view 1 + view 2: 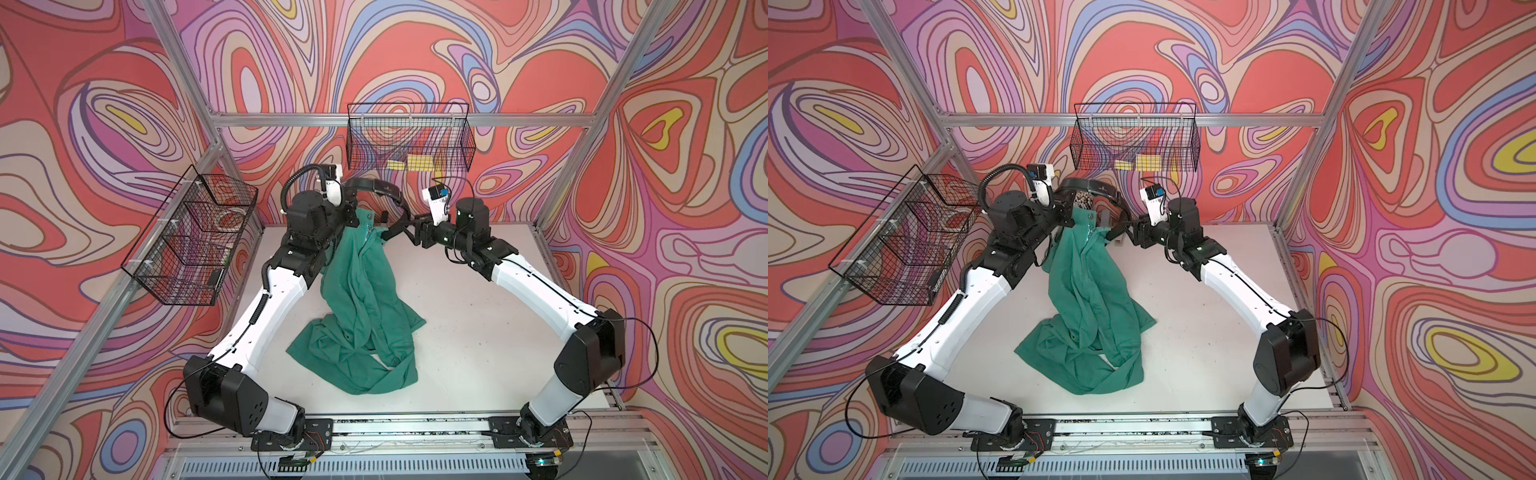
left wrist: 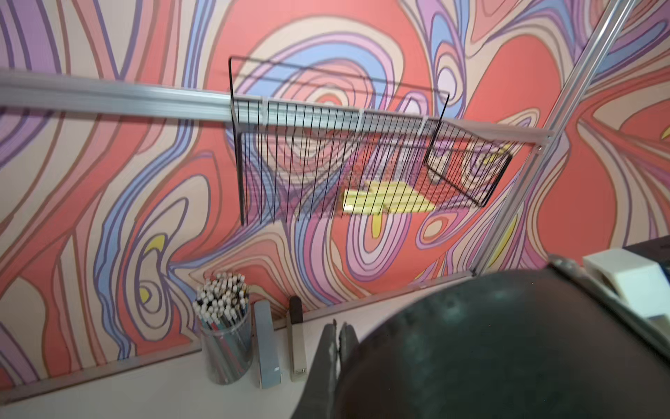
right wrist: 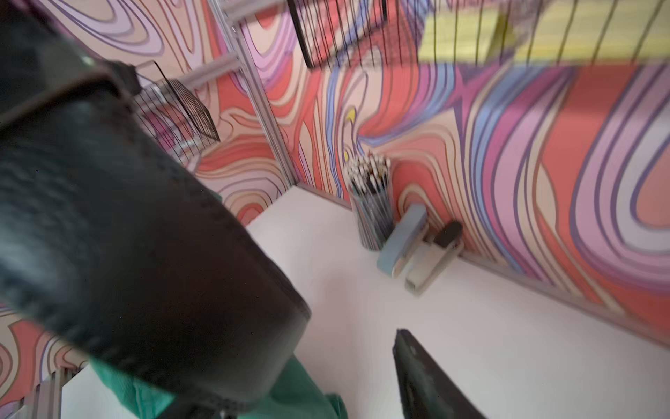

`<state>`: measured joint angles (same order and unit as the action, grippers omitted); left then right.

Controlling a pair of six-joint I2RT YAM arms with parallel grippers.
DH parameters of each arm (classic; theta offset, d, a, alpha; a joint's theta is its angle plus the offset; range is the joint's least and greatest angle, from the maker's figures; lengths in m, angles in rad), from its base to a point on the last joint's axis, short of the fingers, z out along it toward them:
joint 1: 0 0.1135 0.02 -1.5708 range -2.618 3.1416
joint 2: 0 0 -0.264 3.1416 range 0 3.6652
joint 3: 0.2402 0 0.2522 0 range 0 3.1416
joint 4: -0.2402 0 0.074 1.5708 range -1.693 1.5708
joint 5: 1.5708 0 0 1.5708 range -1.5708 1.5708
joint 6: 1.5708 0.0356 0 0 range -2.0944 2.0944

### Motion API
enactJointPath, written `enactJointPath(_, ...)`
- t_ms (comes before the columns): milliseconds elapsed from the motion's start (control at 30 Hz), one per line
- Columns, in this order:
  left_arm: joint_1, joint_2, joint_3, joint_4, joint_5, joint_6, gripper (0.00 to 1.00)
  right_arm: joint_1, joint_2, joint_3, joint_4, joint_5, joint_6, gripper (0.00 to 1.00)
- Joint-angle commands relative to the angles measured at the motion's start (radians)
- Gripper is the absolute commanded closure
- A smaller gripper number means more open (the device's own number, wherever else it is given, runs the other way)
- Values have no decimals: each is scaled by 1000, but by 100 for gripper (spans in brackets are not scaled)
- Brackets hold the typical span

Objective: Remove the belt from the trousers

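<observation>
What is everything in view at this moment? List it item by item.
trousers: one, teal-green, waist lifted at the back, legs crumpled below.
belt: one, black, arching above the lifted waist between both arms.
wire baskets: two, black, on the back rail and left wall.
sticky pads: yellow, in the back basket; count unclear.
pencil cup: one, clear, against the back wall.
staplers: two, blue-grey and beige, beside the cup.
table: one, white.
left arm's fingers: closed, by the lifted waist.
right arm's fingers: open, next to the belt.
</observation>
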<state>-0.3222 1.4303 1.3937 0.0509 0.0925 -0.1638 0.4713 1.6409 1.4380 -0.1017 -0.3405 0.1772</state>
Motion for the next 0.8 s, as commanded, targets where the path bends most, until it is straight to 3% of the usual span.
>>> enactJointPath(0,-33,-39,-87,-48,-77,0,100,-10,-123,-133,-12,39,47,31)
enactJointPath(100,-83,-16,-105,-135,-123,47,100,-3,-219,-193,-57,79,40,31)
enactJointPath(267,-108,18,-95,-200,-137,12,100,48,-262,-141,-140,247,-88,29)
enactJointPath(400,-118,44,-47,-239,-137,27,100,89,-190,-47,-180,289,-184,22)
enactJointPath(767,-135,50,7,-293,-103,69,100,213,81,235,-249,368,-351,20)
